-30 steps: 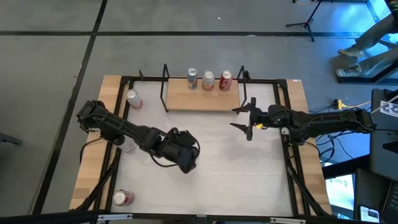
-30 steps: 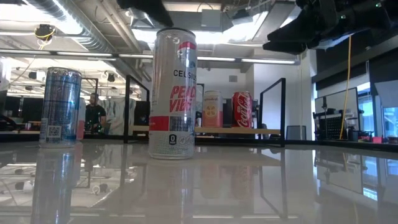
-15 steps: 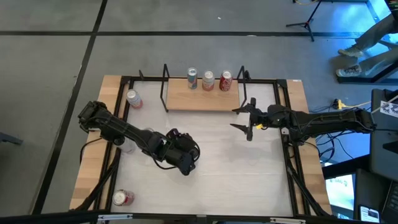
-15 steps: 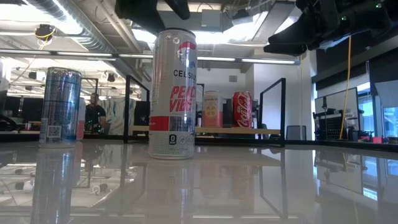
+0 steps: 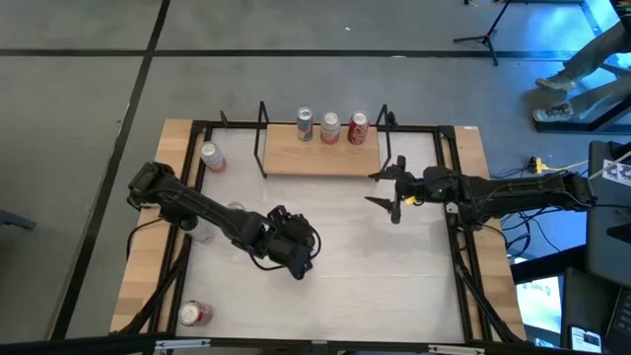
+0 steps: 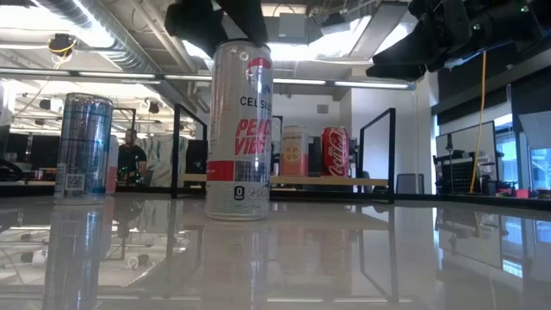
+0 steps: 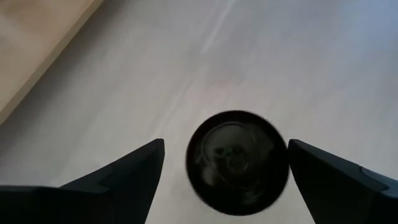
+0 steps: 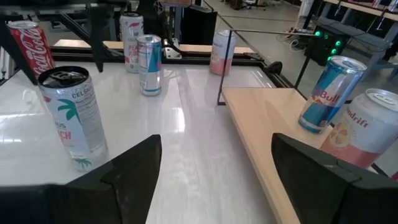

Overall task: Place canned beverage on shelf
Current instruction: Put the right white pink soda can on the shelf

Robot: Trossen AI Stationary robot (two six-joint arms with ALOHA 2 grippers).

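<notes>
Jaws of the left gripper (image 7: 225, 163) stand wide apart with nothing between them but air, and the tall Celsius can (image 6: 238, 129) sits directly beneath, its dark round top (image 7: 238, 160) centred in the gap as seen from that arm's wrist. That is the relation the next move hangs on, to my eye: the can stands upright on the white table (image 5: 375, 276), long axis vertical, and the gripper looks down at the can on a slant from above, but a plain descent should bring a finger to either side of the body. From table height the dark mass of that arm hangs just over the can's rim; whether it touches I cannot tell. The left arm is clearly the nearer one. The right gripper (image 5: 392, 194), also open and empty, hovers off near the shelf's right end, well apart from this can. The shelf (image 5: 320, 158) lies toward the far edge of the table, with three cans (image 5: 329, 127) already lined up along its back and bare board in front of them. Once lifted, the can would have to travel away from the near side to reach it.
</notes>
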